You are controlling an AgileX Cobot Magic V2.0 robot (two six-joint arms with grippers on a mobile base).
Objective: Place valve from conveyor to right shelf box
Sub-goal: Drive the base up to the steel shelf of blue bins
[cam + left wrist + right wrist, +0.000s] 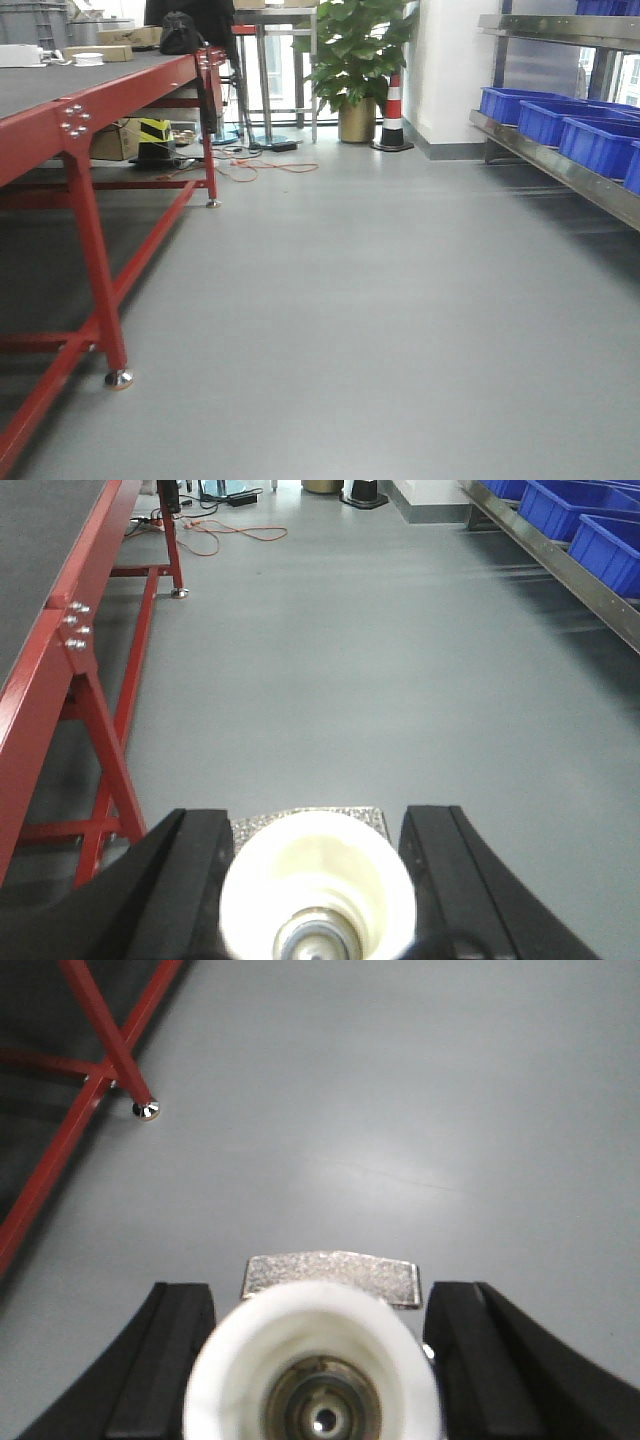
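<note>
Two valves in hand, one per pincer. Left wrist view: left gripper (312, 815) clamped on a cream valve (318, 885), black fingers (190, 870) tight at both flanks, silver handle (365, 817) on top. Right wrist view: right gripper (320, 1285) clamped likewise on a white valve (315, 1350), above grey floor (400, 1110) near a red leg's metal foot (146, 1110). Front view takes in the wider room: conveyor (60, 80) belt on its red frame (90, 240) along the left, blue boxes (600, 145) on the steel shelf (560, 170) at right. Neither gripper appears there.
</note>
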